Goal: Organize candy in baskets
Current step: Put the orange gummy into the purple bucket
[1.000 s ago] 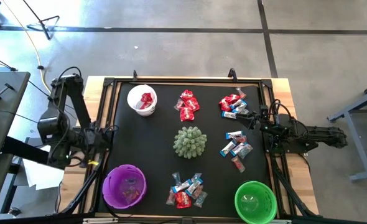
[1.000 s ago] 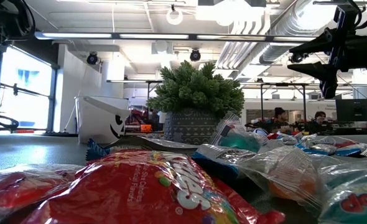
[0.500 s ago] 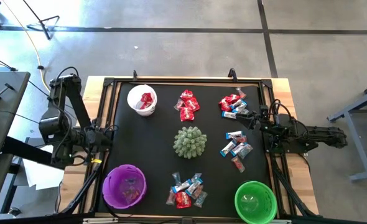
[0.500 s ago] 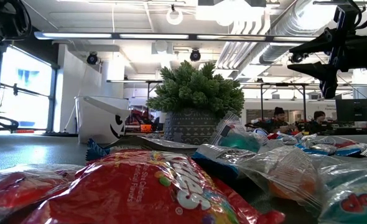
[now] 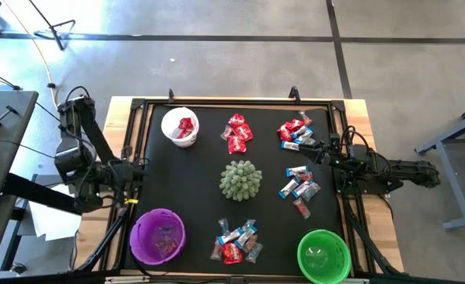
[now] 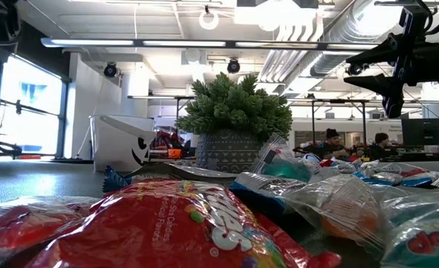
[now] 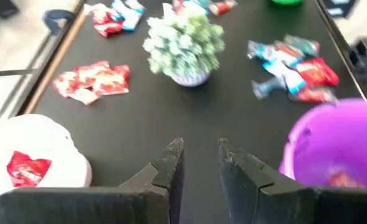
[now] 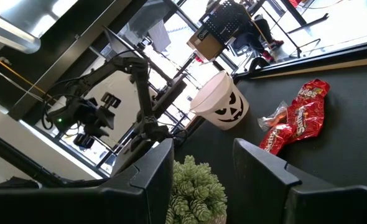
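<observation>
Candy lies in piles on the black mat: red packs (image 5: 238, 132), a mixed pile (image 5: 295, 132), blue-and-silver ones (image 5: 299, 186) and a near pile (image 5: 236, 241). The white basket (image 5: 180, 126) holds one red pack and stands at the far left. The purple basket (image 5: 158, 235) is near left and the green basket (image 5: 323, 255) near right. My left gripper (image 7: 199, 152) hovers open and empty at the mat's left edge (image 5: 140, 168), between the white basket (image 7: 34, 165) and the purple basket (image 7: 336, 143). My right gripper (image 5: 325, 150) waits open at the right edge.
A spiky pale-green ball (image 5: 240, 180) stands on the mat's middle, between the piles. A raised dark frame (image 5: 232, 102) rims the mat. Bare mat lies between the ball and the left edge.
My left arm has swung a little at the table's left edge. Its gripper has turned and drifted slightly toward the near edge. Candy, baskets and my right arm have kept still.
</observation>
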